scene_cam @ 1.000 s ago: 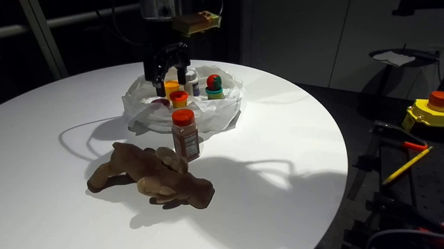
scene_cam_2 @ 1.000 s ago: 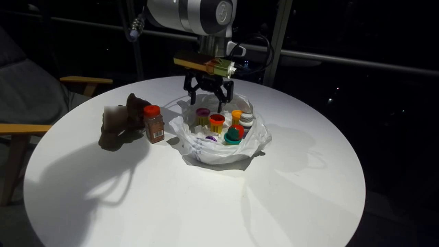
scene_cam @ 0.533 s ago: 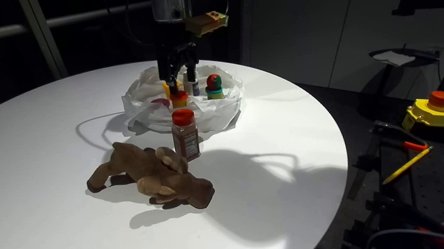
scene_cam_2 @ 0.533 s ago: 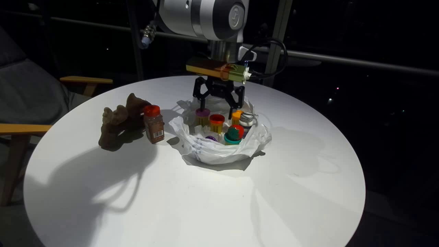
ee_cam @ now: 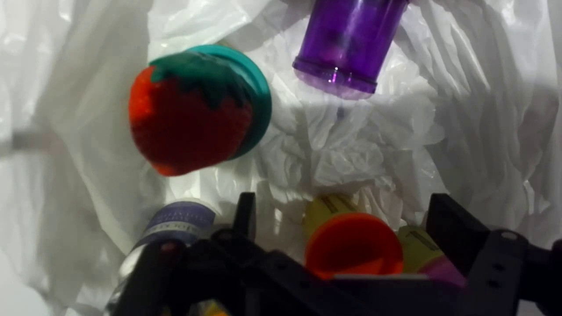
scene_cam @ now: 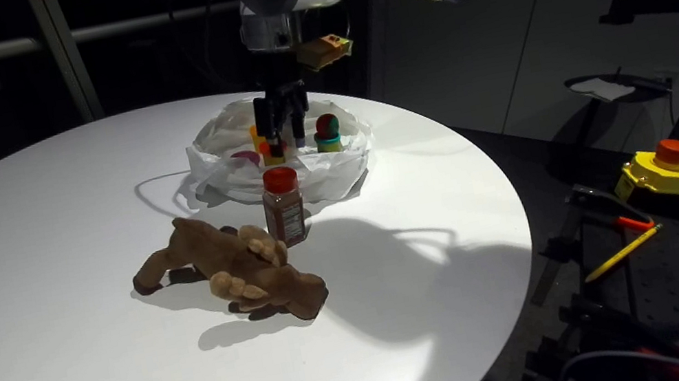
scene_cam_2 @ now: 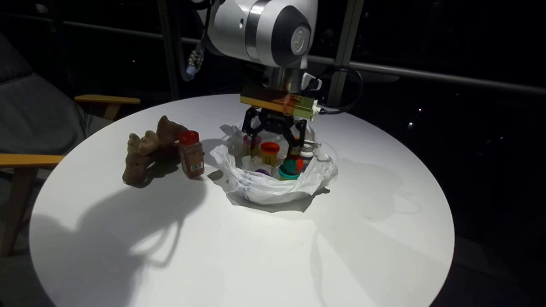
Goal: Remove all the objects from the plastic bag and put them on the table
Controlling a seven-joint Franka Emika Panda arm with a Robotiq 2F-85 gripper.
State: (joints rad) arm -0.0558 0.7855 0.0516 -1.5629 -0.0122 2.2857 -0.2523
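So the white plastic bag [scene_cam_2: 275, 194] sat wrinkled open mid-frame in an exterior view, with most of the loot in it. In the wrist view there was a red-lidded tub [ee_cam: 353, 245] low center, a purple-lidded tub [ee_cam: 441, 270] just beside it, a white bottle [ee_cam: 182, 219] at lower left, a fake-looking strawberry [ee_cam: 189, 125] perched on a teal-lidded tub [ee_cam: 262, 105] at upper left, and a clear purple tube [ee_cam: 351, 39] up top. The gripper [ee_cam: 344, 208] hung down inside the bag, fingers spread wide, nothing held; the red-lidded tub between them looked like the target. My worry: the finger at right of frame overlapped the purple-lidded tub, and I couldn't tell if they touched, so closing there could've pinched both. Or it could've caught a loose fold of plastic and dragged the whole bag along. A bump would probably have sent that strawberry rolling. Out on the worktop [scene_cam_2: 256, 256], left of the bag, were a red-capped spice bottle [scene_cam_2: 193, 158] and a brown plush animal [scene_cam_2: 149, 145].
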